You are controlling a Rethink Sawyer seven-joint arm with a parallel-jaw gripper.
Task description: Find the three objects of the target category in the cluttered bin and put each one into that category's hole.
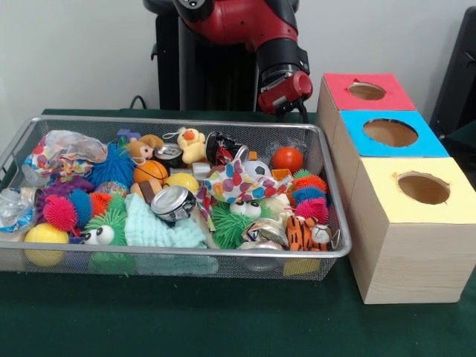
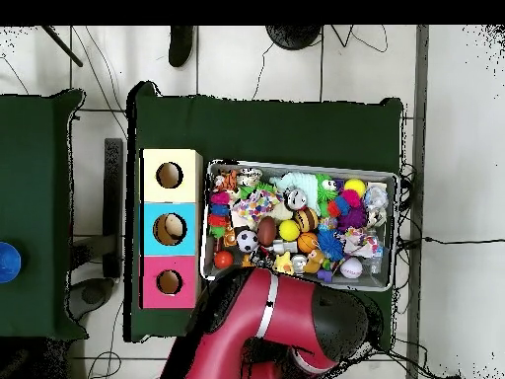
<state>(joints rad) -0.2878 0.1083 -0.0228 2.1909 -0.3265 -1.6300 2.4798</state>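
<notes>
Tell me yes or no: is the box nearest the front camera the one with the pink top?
No. In the front view the nearest box has a yellow top, the blue-topped box sits behind it, and the pink-topped box is farthest back.

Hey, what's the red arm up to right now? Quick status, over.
Pincer behind the bin's far rim; open or shut unclear. Cluttered bin heaped with toys and cans. Three holed boxes alongside. Nothing blocking the holes.

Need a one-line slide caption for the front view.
Red arm poised behind a wire bin heaped with toys, beside three wooden boxes with red, blue and yellow holed tops.
</notes>
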